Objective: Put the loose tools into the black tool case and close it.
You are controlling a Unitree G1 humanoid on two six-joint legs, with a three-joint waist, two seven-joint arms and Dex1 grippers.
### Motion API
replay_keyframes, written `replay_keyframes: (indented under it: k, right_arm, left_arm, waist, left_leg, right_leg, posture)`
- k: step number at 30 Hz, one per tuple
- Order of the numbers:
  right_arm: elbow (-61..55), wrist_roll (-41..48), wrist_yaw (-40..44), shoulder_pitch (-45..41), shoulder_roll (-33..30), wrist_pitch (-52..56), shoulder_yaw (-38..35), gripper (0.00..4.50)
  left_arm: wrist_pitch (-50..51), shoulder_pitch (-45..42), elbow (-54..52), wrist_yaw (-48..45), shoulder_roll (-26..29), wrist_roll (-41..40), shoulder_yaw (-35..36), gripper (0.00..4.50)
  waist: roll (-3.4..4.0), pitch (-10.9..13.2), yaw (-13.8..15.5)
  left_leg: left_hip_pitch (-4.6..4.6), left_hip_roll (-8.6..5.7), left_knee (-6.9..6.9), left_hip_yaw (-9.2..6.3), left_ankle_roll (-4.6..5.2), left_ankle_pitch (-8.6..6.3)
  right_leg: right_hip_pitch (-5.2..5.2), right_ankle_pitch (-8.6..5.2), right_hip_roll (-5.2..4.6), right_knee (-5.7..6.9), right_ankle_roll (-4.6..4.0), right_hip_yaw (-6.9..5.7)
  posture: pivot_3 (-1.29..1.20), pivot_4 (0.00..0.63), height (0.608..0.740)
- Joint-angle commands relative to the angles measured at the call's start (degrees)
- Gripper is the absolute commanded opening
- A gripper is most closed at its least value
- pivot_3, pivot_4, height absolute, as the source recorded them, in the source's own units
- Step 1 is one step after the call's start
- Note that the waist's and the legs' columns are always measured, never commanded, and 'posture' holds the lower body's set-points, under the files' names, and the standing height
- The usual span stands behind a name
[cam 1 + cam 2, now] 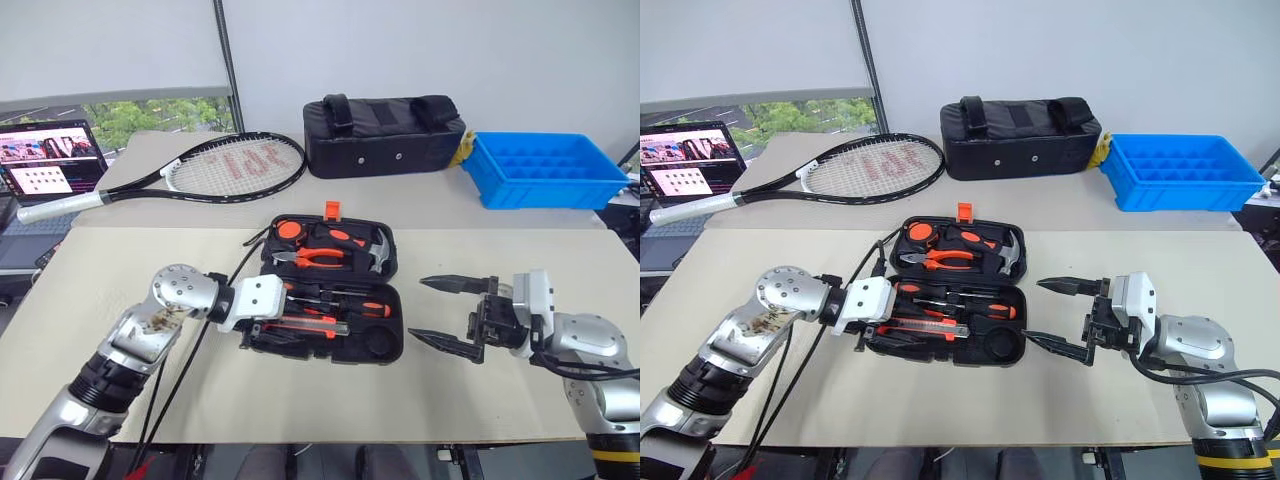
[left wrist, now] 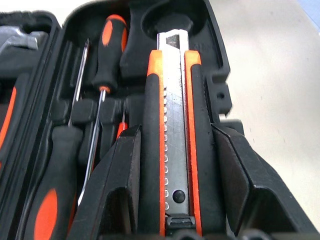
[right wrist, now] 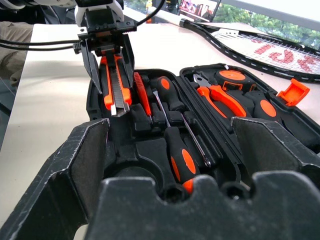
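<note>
Left gripper (image 2: 172, 165): fingers clamped along the sides of the utility knife (image 2: 172, 125), held over the near half of the open case. Right gripper (image 1: 450, 312): jaws spread wide, nothing between them, just beside the case's right end.

Table (image 1: 120, 270): beige, bearing all below.
Tennis racket (image 1: 225, 165): far left, behind the case.
Black fabric bag (image 1: 385, 135) and blue bin (image 1: 545, 170): far side.
Black tool case (image 1: 385, 345): centre, lid open, orange latch up.
Two orange-and-black screwdrivers (image 3: 180, 160), slim red screwdriver (image 3: 141, 90): seated in the near half's recesses.
</note>
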Motion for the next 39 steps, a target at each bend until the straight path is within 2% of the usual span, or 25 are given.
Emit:
replay_keyframes:
  k: [1,8,19,21,25,27,33,37,38,39]
  right_arm:
    - [-2.06,0.29,0.04,0.1,-0.41,-1.46,-1.15,4.5]
    - [-2.58,0.31,-0.33,-0.08,-0.77,-1.15,-1.07,4.5]
    - [-2.52,-0.08,-1.17,-2.22,-0.65,-0.27,0.11,4.5]
    - [-2.55,0.02,-1.26,-2.24,-0.6,-0.26,0.08,4.5]
    - [-2.58,0.23,-1.24,-1.8,-0.65,0.03,0.14,4.5]
    - [-2.68,0.21,-1.26,-1.67,-0.58,0.03,0.24,4.5]
    - [-2.83,0.19,-1.48,-2.09,-0.66,0.37,0.41,4.5]
    - [-2.6,0.11,-1.4,-2.4,-0.74,0.39,0.57,4.5]
    - [-2.58,0.12,-1.41,-2.5,-0.74,0.41,0.62,4.5]
    - [-2.58,0.14,-1.43,-2.55,-0.73,0.42,0.65,4.5]
  left_arm:
    - [0.72,-1.41,-0.8,1.32,-0.57,3.59,-1.98,1.61]
    - [2.78,-2.22,0.7,2.13,-0.76,7.62,-4.25,1.61]
    - [5.19,-1.73,-0.45,1.93,-2.2,6.56,-4.39,1.61]
    - [5.98,-1.77,-0.87,2.21,-3.3,5.46,-3.88,2.61]
    - [3.97,-1.82,-0.2,4.85,-4.81,6.24,-2.4,3.93]
    - [3.21,-1.93,-0.14,5.7,-5.66,5.18,-0.99,3.93]
    - [6.82,-1.69,-2.69,5.41,-7.94,-4.49,5.73,3.93]
    - [6.23,-2.44,-0.7,6.4,-9.61,-6.53,7.35,3.93]
    - [6.1,-2.35,0.19,7.15,-10.49,-6.81,7.61,3.41]
    - [5.75,-2.03,0.75,7.19,-10.94,-6.9,7.49,3.22]
  waist:
    - [0.0,0.0,0.01]
    - [0.0,0.0,0.13]
    - [0.0,0.0,0.16]
    - [0.0,0.0,0.23]
    - [0.0,0.0,0.23]
    - [0.0,0.0,0.24]
    - [0.0,0.0,0.11]
    - [0.0,0.0,0.13]
    - [0.0,0.0,0.17]
    - [0.0,0.0,0.17]
  left_leg:
    - [0.0,0.0,0.01,0.0,0.0,0.0]
    - [0.0,-0.01,0.03,0.0,0.0,0.0]
    - [0.03,0.0,0.08,-0.01,0.01,0.0]
    - [0.02,0.0,0.08,0.0,0.01,0.0]
    - [-0.01,0.0,0.1,-0.01,0.03,-0.01]
    - [-0.02,0.0,0.1,-0.02,0.04,-0.02]
    - [-0.02,0.01,0.1,-0.04,0.03,-0.02]
    - [-0.01,0.01,0.11,-0.04,0.03,-0.02]
    - [-0.01,0.0,0.12,-0.04,0.03,-0.02]
    - [-0.01,0.0,0.13,-0.04,0.03,-0.02]
  right_leg:
    - [0.0,0.0,0.0,0.01,0.0,0.02]
    - [0.01,0.0,0.0,0.02,0.0,0.01]
    - [0.03,0.0,0.0,0.06,0.0,0.02]
    - [0.03,0.0,-0.01,0.06,0.0,0.02]
    - [0.03,0.0,-0.01,0.05,0.0,-0.01]
    - [0.03,0.0,-0.01,0.03,0.0,0.0]
    - [0.02,0.0,-0.03,0.06,0.0,-0.02]
    - [0.03,0.0,-0.03,0.06,0.0,-0.01]
    - [0.03,0.0,-0.03,0.06,0.0,-0.01]
    - [0.03,0.0,-0.03,0.07,0.0,-0.02]
  posture:
    - [0.0,0.15,0.729]
    - [0.0,0.15,0.729]
    - [0.0,0.15,0.729]
    - [0.0,0.15,0.729]
    - [0.0,0.15,0.729]
    - [0.0,0.15,0.729]
    - [0.0,0.15,0.729]
    - [0.0,0.15,0.729]
    - [0.0,0.15,0.729]
    - [0.0,0.15,0.729]
